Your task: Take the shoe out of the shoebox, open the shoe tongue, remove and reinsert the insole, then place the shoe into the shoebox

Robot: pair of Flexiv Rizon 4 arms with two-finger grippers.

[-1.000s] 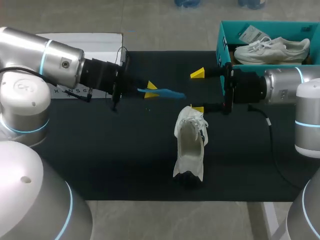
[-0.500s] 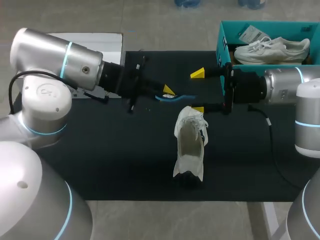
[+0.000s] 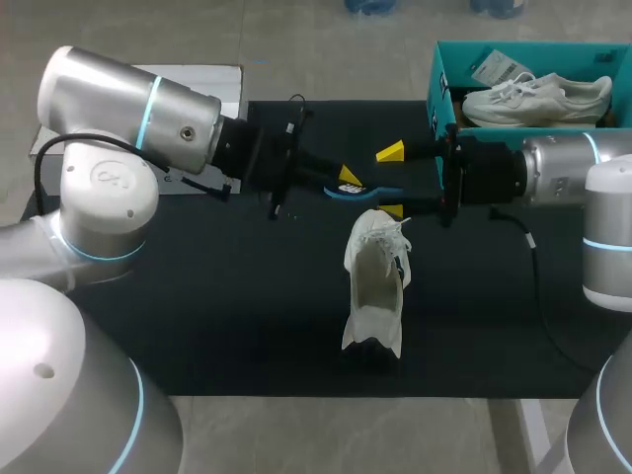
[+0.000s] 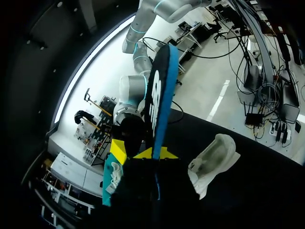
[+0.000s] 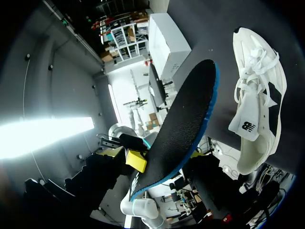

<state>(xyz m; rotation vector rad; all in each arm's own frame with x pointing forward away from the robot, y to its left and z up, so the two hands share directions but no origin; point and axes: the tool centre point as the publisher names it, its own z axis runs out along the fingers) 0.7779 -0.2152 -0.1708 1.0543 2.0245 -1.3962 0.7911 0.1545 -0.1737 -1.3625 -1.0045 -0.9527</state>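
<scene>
A white shoe (image 3: 375, 286) lies on the black mat (image 3: 197, 316), opening up, and shows beside the insole in both wrist views (image 4: 214, 157) (image 5: 257, 105). My left gripper (image 3: 348, 179) is shut on a blue insole (image 3: 365, 193) with a black top (image 4: 159, 95) (image 5: 183, 124), holding it in the air above the shoe's toe end. The insole's free end lies between the spread yellow fingers of my right gripper (image 3: 392, 181), which stands open around it. The teal shoebox (image 3: 439, 74) sits at the back right.
A second white shoe (image 3: 538, 99) lies inside the shoebox. A flat white box (image 3: 202, 79) rests behind my left arm at the mat's back left corner. The mat's front left part is bare.
My left arm has swung right, carrying the insole from mid-mat to between the right gripper's fingers. The right fingers have drawn slightly closer together. The shoe has not moved.
</scene>
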